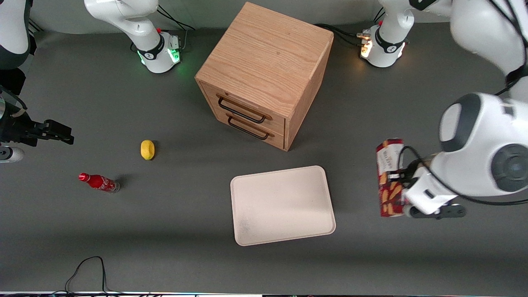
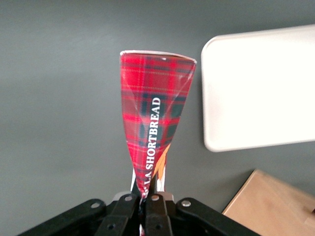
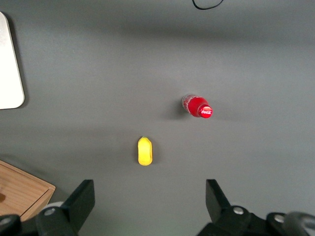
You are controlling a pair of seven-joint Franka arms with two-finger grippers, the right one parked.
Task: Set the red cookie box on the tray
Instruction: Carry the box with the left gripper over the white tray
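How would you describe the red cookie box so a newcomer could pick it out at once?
Start at the wooden drawer cabinet, then the cream tray nearer the camera. Beside the tray, toward the working arm's end, the gripper is shut on the red cookie box. Unlike the small red soda bottle, it is a long tartan carton picturing biscuits.

tray [image 2: 256, 88] cut by frame edge, pincer [image 2: 145, 199] tips partly cropped

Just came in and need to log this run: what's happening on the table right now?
The left arm's end effector is shut on one end of the red cookie box, holding it toward the working arm's end of the table, beside the tray and not yet over it. The tray has nothing on it. A wooden drawer cabinet, a lemon and a red soda bottle sit untouched.
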